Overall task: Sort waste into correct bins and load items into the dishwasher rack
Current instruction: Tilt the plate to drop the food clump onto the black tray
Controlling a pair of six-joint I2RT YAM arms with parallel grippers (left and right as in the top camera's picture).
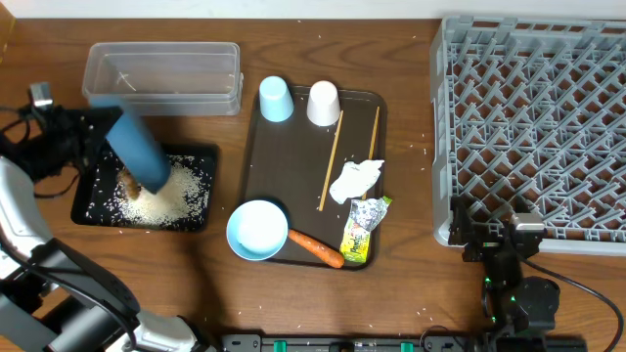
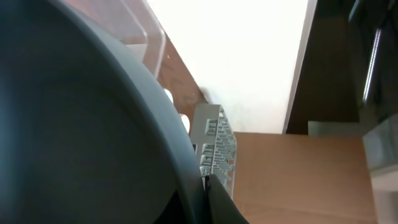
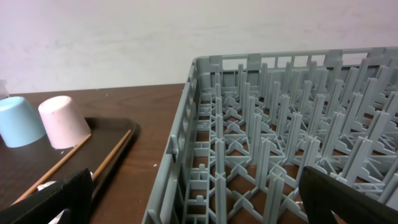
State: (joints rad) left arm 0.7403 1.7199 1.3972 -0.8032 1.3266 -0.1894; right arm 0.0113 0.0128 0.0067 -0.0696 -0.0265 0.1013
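Holding the tilted plate (image 1: 137, 149) over the tray (image 1: 84, 209), the closed left gripper (image 1: 102, 128) can scatter rice (image 1: 164, 200) past the rim if it tips further; the right gripper (image 1: 494, 235) is open.

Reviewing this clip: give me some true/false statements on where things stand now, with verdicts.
1. The left gripper holds the dark-blue plate tilted over the black tray. True.
2. The rice pile lies in the clear tub. False: the rice pile lies in the black tray, not the clear tub.
3. The light-blue cup and white cup stand mouth-down on the brown tray. True.
4. The carrot is in the rack. False: the carrot lies on the brown tray beside the bowl.
5. The right gripper is shut on the chopsticks. False: the right gripper is open by the rack; the chopsticks lie on the brown tray.
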